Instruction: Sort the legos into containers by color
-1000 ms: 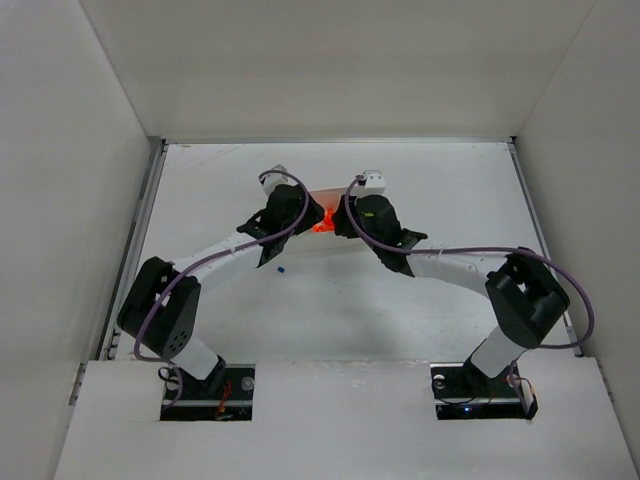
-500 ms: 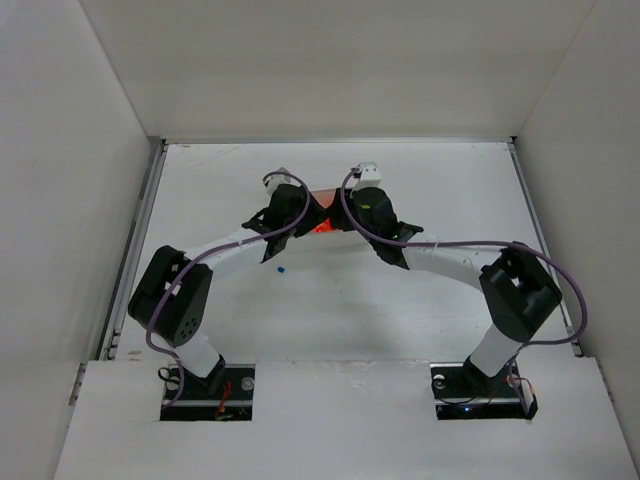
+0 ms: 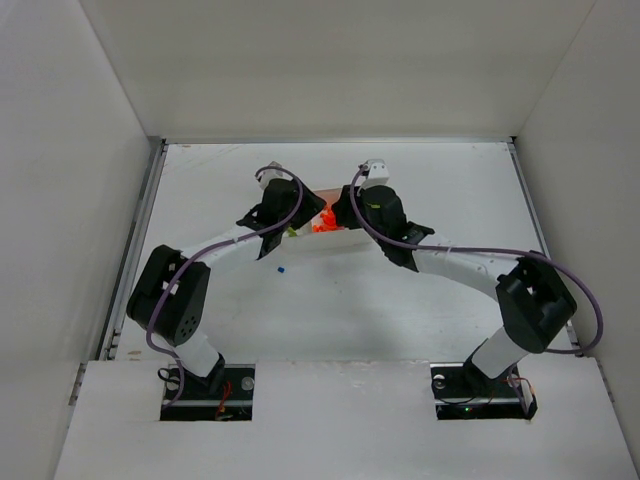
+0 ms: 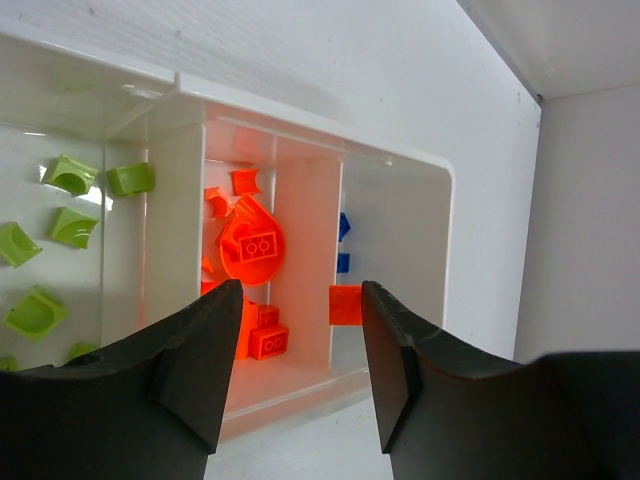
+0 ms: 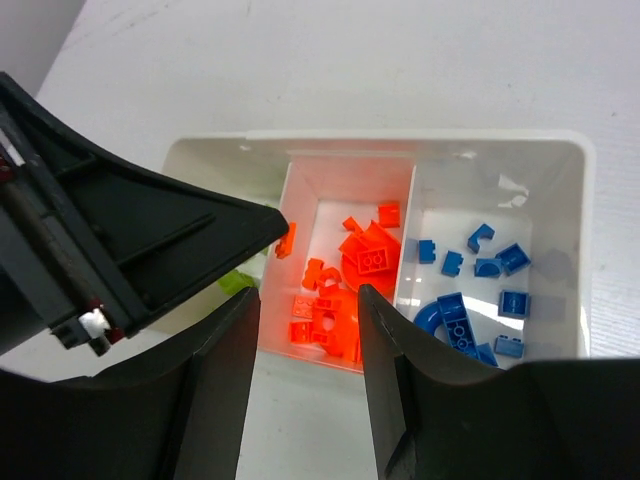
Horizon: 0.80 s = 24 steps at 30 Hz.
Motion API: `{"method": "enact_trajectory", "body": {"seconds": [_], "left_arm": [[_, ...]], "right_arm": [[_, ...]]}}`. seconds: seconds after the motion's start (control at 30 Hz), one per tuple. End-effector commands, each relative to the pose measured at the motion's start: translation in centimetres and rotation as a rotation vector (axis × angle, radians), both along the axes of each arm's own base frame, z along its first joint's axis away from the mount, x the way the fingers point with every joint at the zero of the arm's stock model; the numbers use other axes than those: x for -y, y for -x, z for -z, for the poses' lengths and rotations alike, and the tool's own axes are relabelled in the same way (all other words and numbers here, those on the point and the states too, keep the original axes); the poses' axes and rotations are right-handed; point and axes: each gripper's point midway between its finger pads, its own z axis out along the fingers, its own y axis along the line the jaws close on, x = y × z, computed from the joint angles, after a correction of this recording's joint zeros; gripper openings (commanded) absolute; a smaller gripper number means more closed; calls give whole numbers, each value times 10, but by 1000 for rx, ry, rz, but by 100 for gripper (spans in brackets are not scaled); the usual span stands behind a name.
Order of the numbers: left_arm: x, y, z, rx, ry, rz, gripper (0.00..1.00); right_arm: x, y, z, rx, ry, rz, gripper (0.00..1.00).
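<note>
The white tray (image 4: 300, 125) has three containers side by side. Lime green legos (image 4: 70, 228) fill one end, orange legos (image 4: 255, 245) the middle, and blue legos (image 5: 470, 300) the other end. My left gripper (image 4: 300, 300) hovers open over the tray's near wall. A small orange brick (image 4: 345, 304) sits by the inner face of its right finger (image 4: 395, 350), above the tray. I cannot tell whether it touches. My right gripper (image 5: 307, 300) is open and empty over the near edge of the orange container. From above, both grippers (image 3: 297, 215) (image 3: 340, 212) meet over the tray.
One blue brick (image 3: 282, 268) lies on the table in front of the tray, below my left forearm. In the right wrist view my left gripper's body (image 5: 140, 240) covers most of the green container. White walls enclose the table at the left, back and right.
Both wrists have shifted slightly over the tray. More of the tray's white front wall shows. Both jaws stay open.
</note>
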Motion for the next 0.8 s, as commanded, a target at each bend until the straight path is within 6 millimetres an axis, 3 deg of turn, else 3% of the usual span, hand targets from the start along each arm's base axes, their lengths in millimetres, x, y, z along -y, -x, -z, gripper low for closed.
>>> {"method": "enact_trajectory", "body": {"seconds": [0.0, 0.3, 0.47, 0.77], "left_arm": [[11, -9, -38, 86, 70, 13, 48], [5, 1, -60, 122, 98, 5, 48], [13, 8, -59, 112, 107, 28, 48], [2, 12, -51, 101, 101, 5, 48]], "right_arm": [[-4, -1, -26, 61, -20, -21, 50], [-16, -8, -12, 24, 15, -38, 50], [-24, -8, -15, 33, 16, -53, 50], [-32, -14, -10, 26, 23, -62, 50]]}}
